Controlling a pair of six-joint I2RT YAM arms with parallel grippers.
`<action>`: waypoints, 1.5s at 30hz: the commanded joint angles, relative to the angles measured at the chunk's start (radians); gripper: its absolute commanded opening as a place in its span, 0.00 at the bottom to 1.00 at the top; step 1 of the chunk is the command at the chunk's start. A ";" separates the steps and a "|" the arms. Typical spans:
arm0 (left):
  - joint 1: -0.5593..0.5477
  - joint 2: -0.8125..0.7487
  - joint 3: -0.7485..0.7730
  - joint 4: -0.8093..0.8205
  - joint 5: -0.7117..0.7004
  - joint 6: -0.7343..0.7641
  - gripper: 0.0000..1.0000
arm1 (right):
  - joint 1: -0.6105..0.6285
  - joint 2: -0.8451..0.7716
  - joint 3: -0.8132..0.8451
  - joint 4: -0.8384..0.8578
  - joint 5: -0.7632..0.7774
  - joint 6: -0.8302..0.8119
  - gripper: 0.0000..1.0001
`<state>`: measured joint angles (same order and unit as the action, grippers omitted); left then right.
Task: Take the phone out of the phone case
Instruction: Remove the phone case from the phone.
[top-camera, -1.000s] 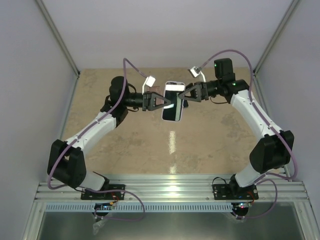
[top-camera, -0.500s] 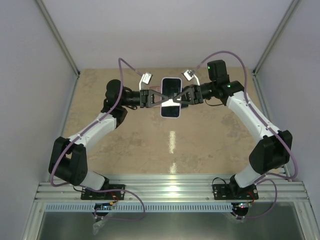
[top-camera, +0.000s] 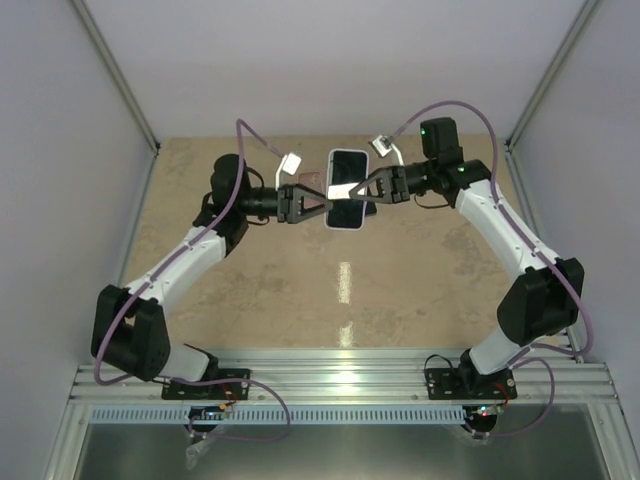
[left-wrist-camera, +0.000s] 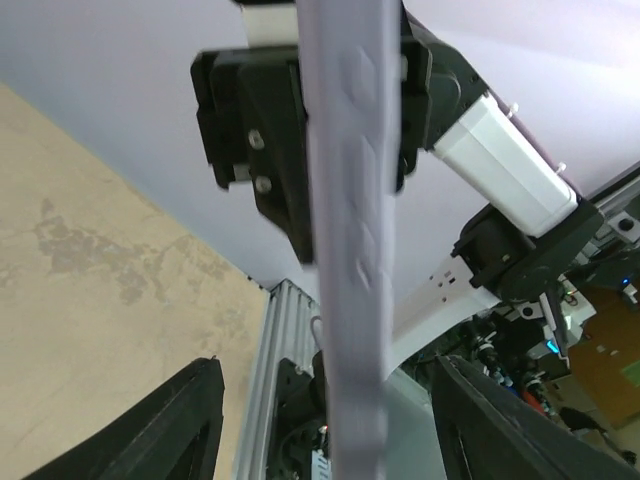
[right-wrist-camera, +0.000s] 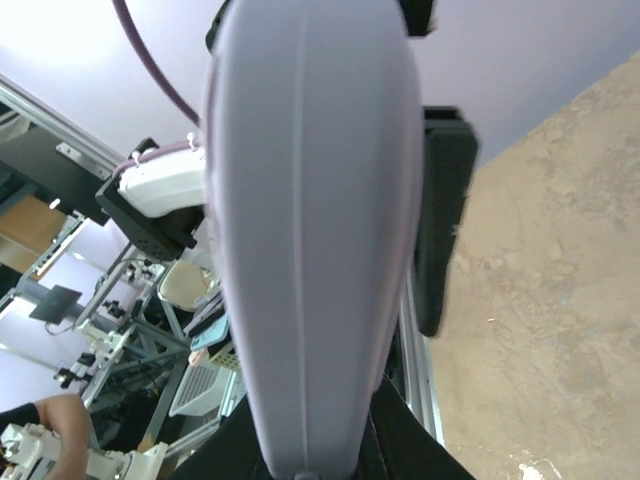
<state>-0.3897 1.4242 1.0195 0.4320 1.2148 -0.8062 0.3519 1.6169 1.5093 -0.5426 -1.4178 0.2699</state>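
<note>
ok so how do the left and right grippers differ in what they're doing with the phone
The left gripper meets the phone from its left side; the right gripper comes from its right. In the left wrist view the left gripper's fingers stand wide of the phone's edge, with gaps either side, while the right gripper looks clamped on it. Both sit above the table, roughly level with each other.

phone (top-camera: 345, 187) above the surface (top-camera: 300, 290), far centre, between left end effector (top-camera: 328, 201) on its left and right end effector (top-camera: 352, 192) opposite
</note>
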 joint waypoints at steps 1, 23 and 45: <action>0.017 -0.119 -0.009 -0.353 0.051 0.368 0.58 | -0.037 -0.016 0.034 0.036 -0.079 0.023 0.00; -0.035 -0.105 -0.031 -0.330 -0.014 0.406 0.34 | -0.037 -0.047 0.014 0.029 -0.095 0.007 0.01; -0.019 -0.091 -0.067 -0.216 0.014 0.329 0.18 | -0.037 -0.046 0.028 0.010 -0.176 -0.009 0.01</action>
<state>-0.4183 1.3174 0.9627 0.2222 1.2331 -0.5091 0.3115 1.5997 1.5093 -0.5377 -1.4780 0.2584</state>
